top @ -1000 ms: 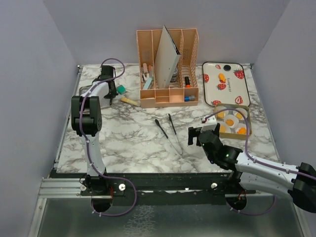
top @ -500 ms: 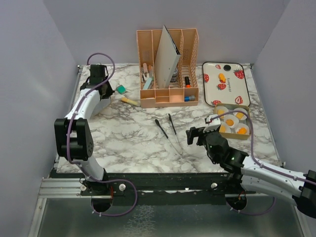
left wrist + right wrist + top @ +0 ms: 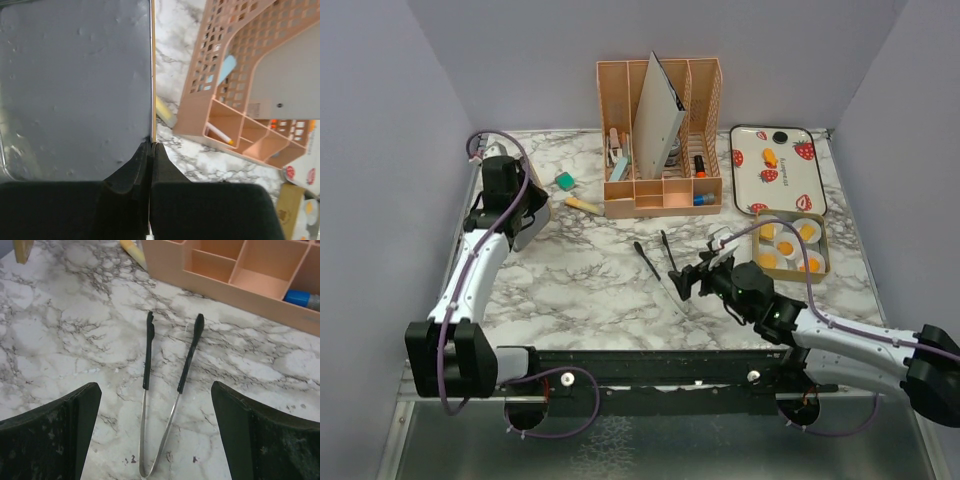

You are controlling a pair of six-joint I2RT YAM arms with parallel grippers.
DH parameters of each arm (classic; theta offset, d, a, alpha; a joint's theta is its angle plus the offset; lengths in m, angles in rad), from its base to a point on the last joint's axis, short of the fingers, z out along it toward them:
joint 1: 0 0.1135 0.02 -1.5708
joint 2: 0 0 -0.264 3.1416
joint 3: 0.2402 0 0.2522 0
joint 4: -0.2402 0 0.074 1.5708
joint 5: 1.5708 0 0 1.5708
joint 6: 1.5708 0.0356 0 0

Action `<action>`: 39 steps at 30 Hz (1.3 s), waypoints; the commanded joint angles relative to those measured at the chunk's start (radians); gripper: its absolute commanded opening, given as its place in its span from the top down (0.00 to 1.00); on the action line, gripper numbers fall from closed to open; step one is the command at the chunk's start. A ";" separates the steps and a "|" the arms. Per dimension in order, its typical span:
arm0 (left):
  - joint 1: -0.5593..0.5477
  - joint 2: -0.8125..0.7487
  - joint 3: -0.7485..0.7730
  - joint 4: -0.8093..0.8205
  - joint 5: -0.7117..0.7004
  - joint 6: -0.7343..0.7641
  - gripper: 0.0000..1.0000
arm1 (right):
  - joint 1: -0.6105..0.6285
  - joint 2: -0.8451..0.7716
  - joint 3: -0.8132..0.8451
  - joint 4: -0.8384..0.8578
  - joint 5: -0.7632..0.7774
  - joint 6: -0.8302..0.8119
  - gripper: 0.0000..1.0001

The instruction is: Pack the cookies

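Five cookies (image 3: 786,247) are seen in white paper cups inside a gold tin (image 3: 823,268) at the right side of the marble table (image 3: 580,290). One more is seen on the strawberry-printed tray (image 3: 788,188) behind the tin, and all are well apart from both grippers. The right gripper (image 3: 690,281) is held low over the table to the left of the tin, with its jaws spread wide. In its wrist view a pair of tongs (image 3: 165,375) is framed between the two fingers and touched by neither, the black tips pointed towards the peach organiser (image 3: 660,190) and the hinge end nearest the camera. The left gripper (image 3: 151,147) is stretched out to the far left of the table, and its jaws are pressed together on the thin pale edge of a flat grey sheet (image 3: 75,90); what that sheet belongs to cannot be told
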 commanded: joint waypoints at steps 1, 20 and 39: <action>0.005 -0.152 -0.061 0.103 0.008 -0.101 1.00 | 0.012 0.084 0.066 0.208 -0.110 -0.076 0.00; -0.140 -0.293 -0.156 0.166 0.151 -0.432 1.00 | 0.041 0.442 0.247 0.680 -0.272 -0.364 0.00; -0.292 -0.451 -0.277 0.389 0.097 -0.738 1.00 | 0.107 0.720 0.467 0.809 -0.236 -0.454 0.06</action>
